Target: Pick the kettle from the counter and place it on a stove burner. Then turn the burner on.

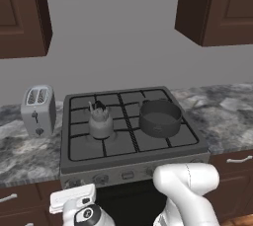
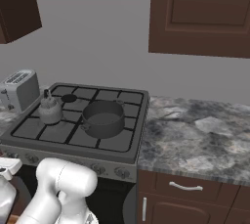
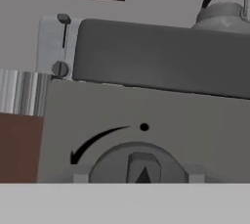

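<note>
Small silvery-grey metal kettle (image 1: 100, 123) with dark lid knob and thin upright handle is already on the front-left round black burner disc of the grey gas stove (image 1: 148, 162), upright on the black grates. Placement looks done, so what's left is the burner. Wide dark-grey round pot (image 1: 159, 117) sits on the burner beside it, apart from the kettle. Silver two-slot toaster (image 1: 38, 110) on the marbled stone counter (image 2: 195, 135), left of the stove. My gripper (image 3: 142, 176) is down at the front panel, straddling a round grey control knob (image 3: 139, 165) with a raised centre bar; I judge it's lined up to turn it. Can't tell jaw gap or contact from here.
</note>
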Available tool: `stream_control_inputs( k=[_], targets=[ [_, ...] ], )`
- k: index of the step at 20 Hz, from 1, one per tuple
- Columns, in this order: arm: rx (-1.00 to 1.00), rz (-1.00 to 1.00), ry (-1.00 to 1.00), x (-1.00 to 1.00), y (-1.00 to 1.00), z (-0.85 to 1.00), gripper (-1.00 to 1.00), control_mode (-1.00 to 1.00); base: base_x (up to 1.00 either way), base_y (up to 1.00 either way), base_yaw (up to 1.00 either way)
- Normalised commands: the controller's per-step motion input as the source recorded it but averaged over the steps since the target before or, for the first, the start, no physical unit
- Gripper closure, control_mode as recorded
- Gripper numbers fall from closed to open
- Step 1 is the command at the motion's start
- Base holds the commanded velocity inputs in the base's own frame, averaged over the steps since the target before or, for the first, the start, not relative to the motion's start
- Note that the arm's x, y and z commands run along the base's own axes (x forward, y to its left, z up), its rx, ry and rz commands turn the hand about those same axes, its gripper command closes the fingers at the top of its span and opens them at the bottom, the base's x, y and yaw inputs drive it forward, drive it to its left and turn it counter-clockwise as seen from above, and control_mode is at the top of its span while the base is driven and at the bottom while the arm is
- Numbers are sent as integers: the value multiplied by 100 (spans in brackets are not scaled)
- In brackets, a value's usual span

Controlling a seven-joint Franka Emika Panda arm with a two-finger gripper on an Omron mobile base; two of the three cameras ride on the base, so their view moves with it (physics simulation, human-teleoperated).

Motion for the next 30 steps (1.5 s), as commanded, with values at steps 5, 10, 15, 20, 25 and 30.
stream_control_inputs(
  k=[5,10,15,20,25,30],
  targets=[
    [-18,37,0,-12,16,-4,100,-100,0,0,0],
    [-24,53,2,-18,11,-27,100,-100,0,0,0],
    [-26,60,16,-15,10,-45,100,-100,0,0,0],
    [-31,60,27,-4,16,-61,100,-100,0,0,0],
    [-34,52,41,0,37,-56,100,-100,0,0,0],
    [-37,50,43,0,36,-68,100,-100,0,0,0]
  ],
)
